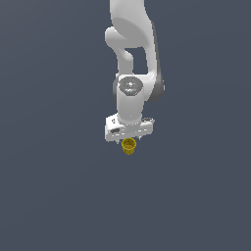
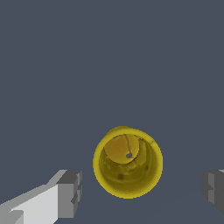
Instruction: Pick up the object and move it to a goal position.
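Observation:
The object is a small yellow cup-like cylinder (image 1: 129, 146) with a hollow top, standing on the dark grey floor. In the wrist view I look straight down into the object (image 2: 127, 162). My gripper (image 2: 142, 192) is open, with one grey fingertip (image 2: 70, 193) on one side of the cup and the other fingertip (image 2: 213, 189) on the opposite side, both apart from it. In the exterior view the white gripper (image 1: 128, 138) hangs directly over the cup and its fingertips just show below the hand.
A plain dark grey surface (image 1: 59, 196) spreads all around the arm. The white arm (image 1: 132, 54) rises from the gripper toward the top of the exterior view.

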Robot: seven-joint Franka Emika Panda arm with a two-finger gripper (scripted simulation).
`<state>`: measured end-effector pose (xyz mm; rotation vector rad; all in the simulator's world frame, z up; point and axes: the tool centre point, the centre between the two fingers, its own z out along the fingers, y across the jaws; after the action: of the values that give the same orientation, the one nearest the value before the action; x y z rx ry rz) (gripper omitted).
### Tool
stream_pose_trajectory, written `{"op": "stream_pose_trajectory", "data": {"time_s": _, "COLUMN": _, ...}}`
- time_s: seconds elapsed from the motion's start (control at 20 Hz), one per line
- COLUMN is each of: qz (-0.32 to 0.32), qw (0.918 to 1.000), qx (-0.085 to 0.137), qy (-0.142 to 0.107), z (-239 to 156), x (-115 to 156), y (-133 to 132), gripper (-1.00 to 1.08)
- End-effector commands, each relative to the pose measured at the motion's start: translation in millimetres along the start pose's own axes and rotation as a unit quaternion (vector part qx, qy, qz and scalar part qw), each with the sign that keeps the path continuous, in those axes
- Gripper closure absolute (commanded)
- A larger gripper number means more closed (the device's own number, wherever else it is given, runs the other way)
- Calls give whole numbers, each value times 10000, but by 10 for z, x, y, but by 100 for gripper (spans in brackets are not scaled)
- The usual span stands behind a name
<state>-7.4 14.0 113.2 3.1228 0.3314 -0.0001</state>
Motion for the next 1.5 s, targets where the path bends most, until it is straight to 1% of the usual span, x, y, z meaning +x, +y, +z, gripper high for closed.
{"op": "stream_pose_trajectory", "data": {"time_s": 0.0, "qz": -136, "qw": 9999, "qx": 2, "qy": 3, "z": 96, "x": -26, "y": -22, "gripper": -92}}
{"op": "stream_pose_trajectory", "data": {"time_s": 0.5, "qz": -213, "qw": 9998, "qx": 7, "qy": -4, "z": 211, "x": -48, "y": -39, "gripper": -92}}
{"op": "stream_pose_trajectory", "data": {"time_s": 0.9, "qz": -229, "qw": 9997, "qx": 7, "qy": 0, "z": 570, "x": -61, "y": -42, "gripper": -92}}
{"op": "stream_pose_trajectory", "data": {"time_s": 1.2, "qz": -232, "qw": 9997, "qx": 7, "qy": 1, "z": 668, "x": -50, "y": -39, "gripper": -92}}
{"op": "stream_pose_trajectory", "data": {"time_s": 1.25, "qz": -232, "qw": 9997, "qx": 7, "qy": 1, "z": 668, "x": -50, "y": -39, "gripper": 108}}
{"op": "stream_pose_trajectory", "data": {"time_s": 1.45, "qz": -232, "qw": 9997, "qx": 7, "qy": 1, "z": 668, "x": -50, "y": -39, "gripper": 108}}
